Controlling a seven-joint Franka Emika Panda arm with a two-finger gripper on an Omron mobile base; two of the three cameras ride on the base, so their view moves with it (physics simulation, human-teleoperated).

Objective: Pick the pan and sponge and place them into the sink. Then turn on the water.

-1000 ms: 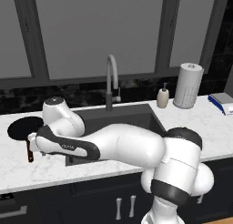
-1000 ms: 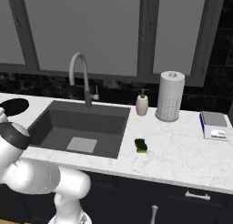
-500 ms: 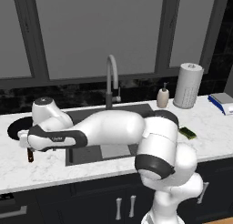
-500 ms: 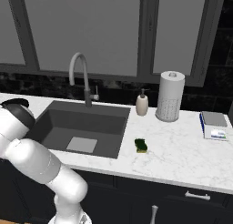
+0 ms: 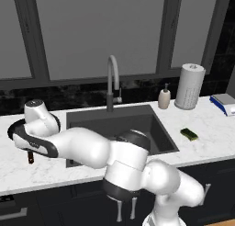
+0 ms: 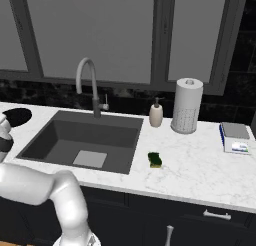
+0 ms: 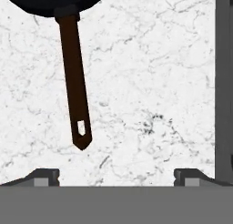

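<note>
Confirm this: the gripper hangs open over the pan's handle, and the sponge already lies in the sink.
Wrong about the sponge: the right base view shows it on the marble counter, right of the sink. The gripper does hang open over the pan handle.

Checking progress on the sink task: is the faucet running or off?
Off. No stream falls from the faucet spout in either base view, and the sink basin holds nothing but its pale drain plate.

pan [image 5: 11, 127]: mostly hidden behind arm | pan body cut off at hand view's top edge
</note>
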